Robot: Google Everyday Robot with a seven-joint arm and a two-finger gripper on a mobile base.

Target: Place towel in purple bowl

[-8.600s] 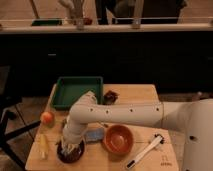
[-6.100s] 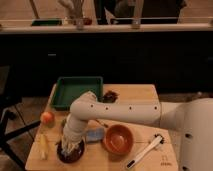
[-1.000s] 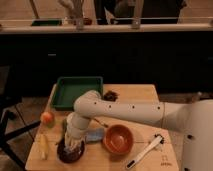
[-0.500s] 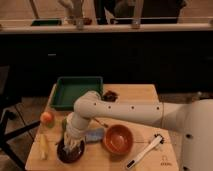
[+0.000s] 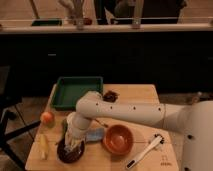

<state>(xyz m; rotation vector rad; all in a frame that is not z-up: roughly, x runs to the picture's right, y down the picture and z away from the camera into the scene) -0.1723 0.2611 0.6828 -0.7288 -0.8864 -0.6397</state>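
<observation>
The dark purple bowl (image 5: pixel 64 154) sits at the front left of the wooden table (image 5: pixel 145 95). My gripper (image 5: pixel 73 142) hangs from the white arm (image 5: pixel 120 111) at a slant over the bowl, with its tip at or inside the rim. Something pale shows at the tip over the bowl; I cannot tell if it is the towel. A light blue folded thing (image 5: pixel 95 134) lies on the table just right of the bowl, touching the orange bowl's left side.
An orange bowl (image 5: pixel 119 139) stands right of the gripper. A green tray (image 5: pixel 76 90) is at the back left. An orange fruit (image 5: pixel 47 117) and a yellow item (image 5: pixel 44 145) lie at the left edge. A white brush (image 5: pixel 145 150) lies front right. A dark object (image 5: pixel 110 95) sits beside the tray.
The wrist has shifted slightly above the purple bowl and stays over it. The blue thing and the other objects have not moved.
</observation>
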